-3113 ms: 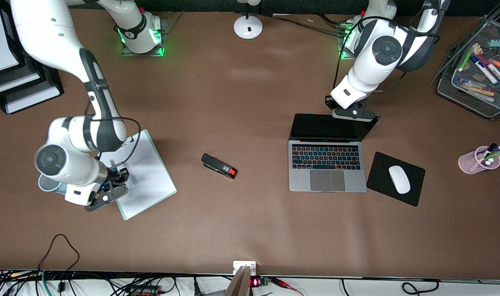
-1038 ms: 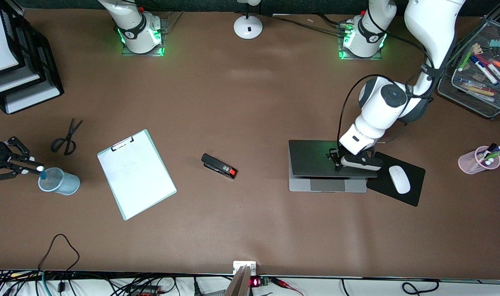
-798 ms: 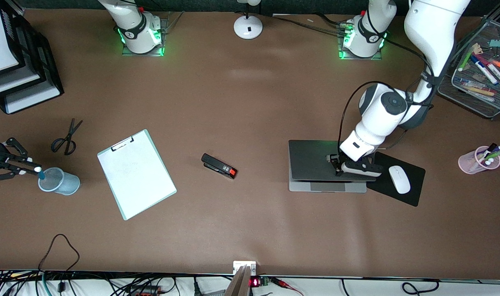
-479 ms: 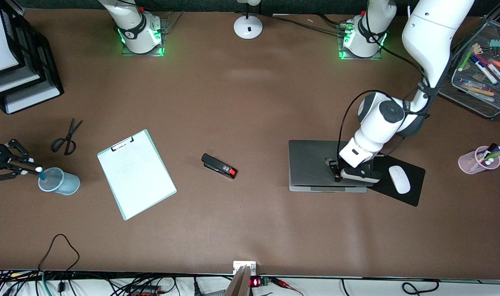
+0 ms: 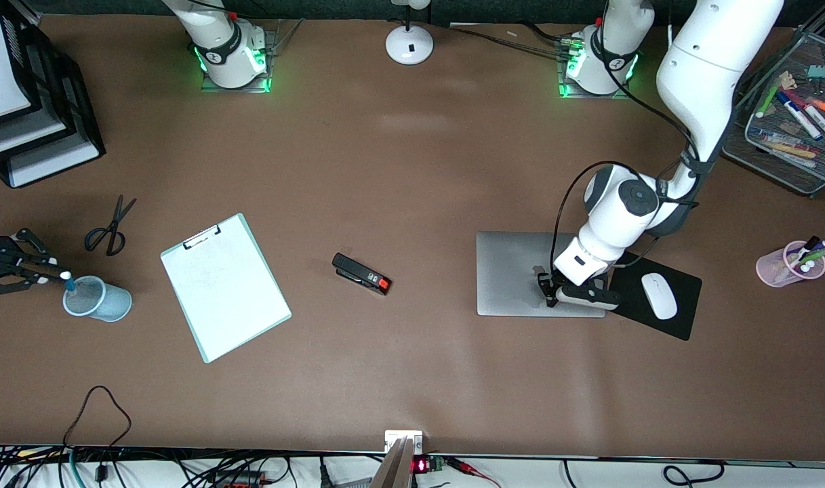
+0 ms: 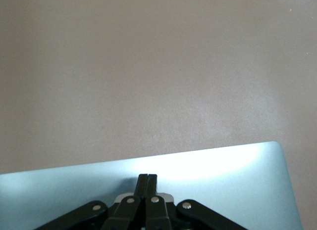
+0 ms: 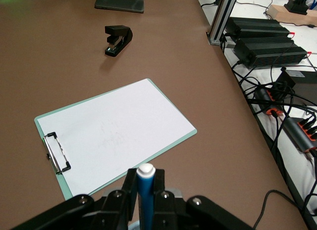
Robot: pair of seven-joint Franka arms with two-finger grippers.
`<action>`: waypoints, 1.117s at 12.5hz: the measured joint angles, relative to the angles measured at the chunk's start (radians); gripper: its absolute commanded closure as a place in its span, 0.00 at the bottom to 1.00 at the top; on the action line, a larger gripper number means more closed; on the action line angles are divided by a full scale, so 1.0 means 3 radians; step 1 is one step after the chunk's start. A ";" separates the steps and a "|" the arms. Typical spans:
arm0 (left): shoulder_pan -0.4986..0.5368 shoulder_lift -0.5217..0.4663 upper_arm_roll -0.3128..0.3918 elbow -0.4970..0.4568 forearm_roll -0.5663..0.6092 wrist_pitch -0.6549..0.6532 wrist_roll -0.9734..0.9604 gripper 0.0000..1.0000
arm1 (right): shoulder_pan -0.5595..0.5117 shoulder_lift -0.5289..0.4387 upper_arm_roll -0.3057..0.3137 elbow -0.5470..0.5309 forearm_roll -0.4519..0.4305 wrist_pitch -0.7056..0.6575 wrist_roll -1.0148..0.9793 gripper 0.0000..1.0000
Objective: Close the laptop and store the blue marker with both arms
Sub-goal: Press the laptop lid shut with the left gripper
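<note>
Blue marker (image 7: 146,190) upright (white end up).

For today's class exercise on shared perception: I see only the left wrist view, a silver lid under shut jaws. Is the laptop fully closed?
Observer: Yes. In the front view the laptop lies flat and shut, with the left gripper on its lid.
Operator: Where is the blue marker?
Observer: The right gripper holds the blue marker upright, jaws shut on it.
Operator: Over what?
Observer: Over a light-blue cup at the right arm's end of the table.
</note>
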 measured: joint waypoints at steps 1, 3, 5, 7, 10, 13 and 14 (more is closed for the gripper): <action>0.0000 0.0052 0.0001 0.0008 0.0011 0.0032 0.0000 1.00 | 0.0000 0.0022 0.0000 0.0001 0.0000 0.0000 -0.0048 0.96; -0.0001 0.0116 0.0001 0.0017 0.0016 0.0073 0.0000 1.00 | 0.0000 0.0086 0.0001 0.0001 0.0000 0.0002 -0.0167 0.96; -0.0002 0.0142 0.0001 0.0022 0.0016 0.0099 0.0000 1.00 | 0.0001 0.0142 0.0004 0.0003 0.0000 0.0003 -0.0293 0.96; -0.0002 0.0158 0.0001 0.0025 0.0017 0.0128 0.0001 1.00 | 0.0001 0.0183 0.0005 0.0005 0.0000 0.0009 -0.0383 0.96; -0.0003 0.0159 0.0002 0.0025 0.0017 0.0135 0.0001 1.00 | 0.0001 0.0225 0.0005 0.0007 0.0000 0.0082 -0.0506 0.96; 0.0008 0.0149 0.0015 0.0063 0.0022 0.0114 0.0007 1.00 | 0.0001 0.0257 0.0006 0.0007 0.0000 0.0171 -0.0576 0.96; 0.0016 0.0122 0.0017 0.0101 0.0026 0.0012 0.0022 1.00 | 0.0001 0.0281 0.0006 0.0008 0.0000 0.0188 -0.0580 0.96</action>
